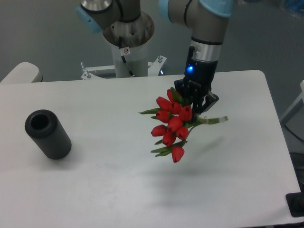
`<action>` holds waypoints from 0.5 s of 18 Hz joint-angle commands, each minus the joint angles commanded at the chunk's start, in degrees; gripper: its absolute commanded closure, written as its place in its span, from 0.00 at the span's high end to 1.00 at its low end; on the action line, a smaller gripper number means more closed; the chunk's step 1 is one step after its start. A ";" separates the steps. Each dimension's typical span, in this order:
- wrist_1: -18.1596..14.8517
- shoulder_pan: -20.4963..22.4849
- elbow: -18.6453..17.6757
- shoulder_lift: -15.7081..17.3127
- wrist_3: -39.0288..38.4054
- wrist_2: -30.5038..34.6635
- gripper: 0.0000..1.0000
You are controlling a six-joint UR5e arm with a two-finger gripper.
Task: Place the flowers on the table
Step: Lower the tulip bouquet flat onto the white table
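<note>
So the black two-finger gripper (198, 108) on the arm has its fingers clamped around the bunch of red tulip buds with green leaves and pale green stems (173, 124), holding it up in the air over the matte white rectangular tabletop (118, 190). You can see the soft shadow under the bunch, so it isn't touching down yet.

The grip sits right where the stems meet the leaves, with the buds hanging toward the camera and the stem ends poking out to the right. Honestly that looks like the sensible spot: the bound stems are the firmest part, while the buds and leaves look soft, floppy and easy to crush. The whole thing is probably very light and a bit top-heavy on the bud side.

Off to the left, well apart, a dark grey hollow cylinder (47, 134) with a dull rubbery-looking finish rests on the table.
</note>
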 joint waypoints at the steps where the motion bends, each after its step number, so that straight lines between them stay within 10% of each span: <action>1: 0.09 -0.79 -0.26 -0.53 0.44 2.38 0.30; 9: 0.70 -5.63 -0.54 -10.80 3.16 14.78 0.30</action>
